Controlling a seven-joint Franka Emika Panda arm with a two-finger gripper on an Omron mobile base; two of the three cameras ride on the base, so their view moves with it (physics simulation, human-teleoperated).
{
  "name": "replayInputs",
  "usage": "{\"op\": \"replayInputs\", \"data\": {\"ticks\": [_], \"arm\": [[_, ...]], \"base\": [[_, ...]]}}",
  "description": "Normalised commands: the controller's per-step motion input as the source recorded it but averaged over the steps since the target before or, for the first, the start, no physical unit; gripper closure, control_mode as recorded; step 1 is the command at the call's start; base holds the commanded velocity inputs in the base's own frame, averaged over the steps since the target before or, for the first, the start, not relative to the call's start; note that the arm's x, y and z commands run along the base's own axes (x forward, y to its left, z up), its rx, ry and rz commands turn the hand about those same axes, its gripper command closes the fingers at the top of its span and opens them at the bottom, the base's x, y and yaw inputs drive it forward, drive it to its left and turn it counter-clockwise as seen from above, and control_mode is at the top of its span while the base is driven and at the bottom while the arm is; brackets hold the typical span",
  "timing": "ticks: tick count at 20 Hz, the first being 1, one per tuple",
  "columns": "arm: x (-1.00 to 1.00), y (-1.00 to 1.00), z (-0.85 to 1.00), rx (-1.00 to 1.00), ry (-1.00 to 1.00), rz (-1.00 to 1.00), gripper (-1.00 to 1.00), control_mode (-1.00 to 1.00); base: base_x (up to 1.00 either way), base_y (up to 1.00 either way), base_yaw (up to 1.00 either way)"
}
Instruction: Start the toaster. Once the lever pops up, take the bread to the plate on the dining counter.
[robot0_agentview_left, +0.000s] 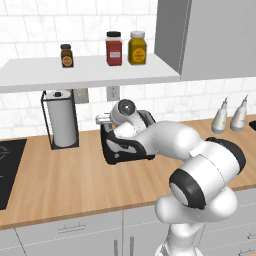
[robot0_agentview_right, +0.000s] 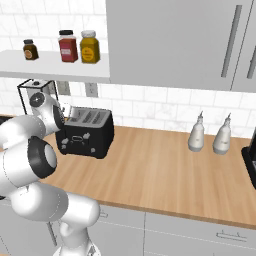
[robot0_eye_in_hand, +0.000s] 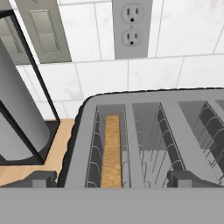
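While we are hovering just above the toaster, our gripper is pointing down at its slotted top with the jaws spread wide and nothing between them, one dark fingertip showing low on each side in the hand view. We are seeing the bread standing on edge inside the slot nearest the toaster's end, its golden-brown top edge sitting below the slot's rim between the wire guides. We are reaching over the wood worktop along the tiled wall, where the toaster is resting near the back, its front with the small pale knobs facing outward in the right base view. Just beside the toaster, a paper-towel roll is standing upright in a black wire holder. We are noticing a wall outlet directly behind the toaster, three jars lined up on the white shelf above, and two pale bottles standing farther along the worktop.
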Motion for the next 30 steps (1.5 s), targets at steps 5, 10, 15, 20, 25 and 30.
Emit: {"op": "replayInputs", "data": {"ticks": [5,10,15,20,25,30], "arm": [[0.0,0.0,0.0,0.0,0.0,0.0,-1.0,-1.0],[0.0,0.0,0.0,0.0,0.0,0.0,-1.0,-1.0],[0.0,0.0,0.0,0.0,0.0,0.0,-1.0,-1.0],[0.0,0.0,0.0,0.0,0.0,0.0,-1.0,-1.0],[0.0,0.0,0.0,0.0,0.0,0.0,-1.0,-1.0],[0.0,0.0,0.0,0.0,0.0,0.0,-1.0,-1.0]], "base": [[0.0,0.0,0.0],[0.0,0.0,0.0],[0.0,0.0,0.0],[0.0,0.0,0.0],[0.0,0.0,0.0],[0.0,0.0,0.0]]}}
